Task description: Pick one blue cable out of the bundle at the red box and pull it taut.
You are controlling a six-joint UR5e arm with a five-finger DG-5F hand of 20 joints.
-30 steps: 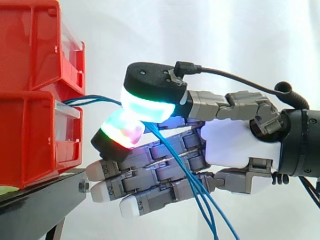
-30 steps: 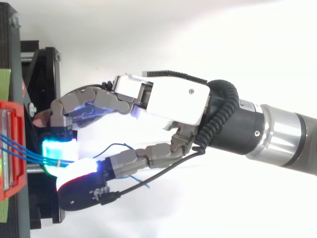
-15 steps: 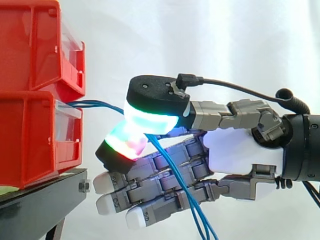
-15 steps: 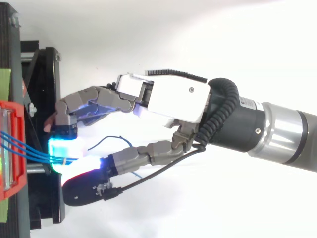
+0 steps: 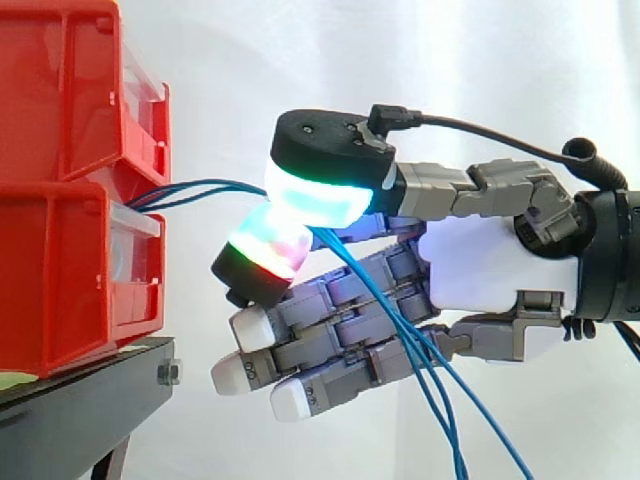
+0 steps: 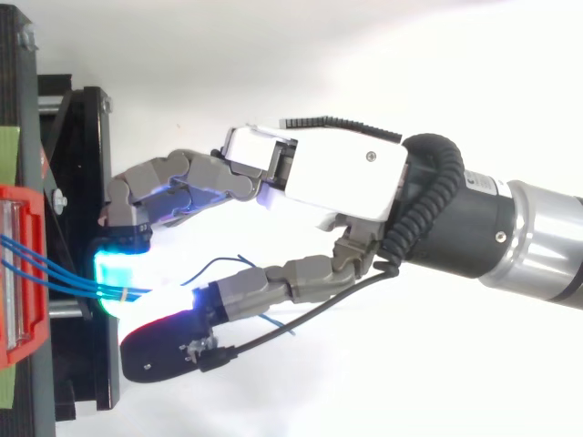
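Observation:
Blue cables [image 5: 200,186] run out of the lower red bin [image 5: 60,270] at the left and stretch rightward to my hand [image 5: 490,280]. A cyan-green thumb pad [image 5: 320,195] and a red-green fingertip [image 5: 268,250] pinch the cables between them, a short way right of the bin. Behind the pinch the cables hang loose [image 5: 440,390], slanting down across the straight lower fingers. From above, the cables [image 6: 64,278] cross from the red bin [image 6: 18,273] to the glowing pads of the hand [image 6: 319,173]. How many strands sit in the pinch cannot be told.
Two red bins are stacked on a black stand [image 5: 80,400], whose edge lies just below and left of the fingertips. The stand [image 6: 86,182] runs along the left in the top view. A white curtain is behind everything.
The hand has drawn to the right and slightly up, away from the bins, keeping its pinch. The cable span between bin and pads has lengthened.

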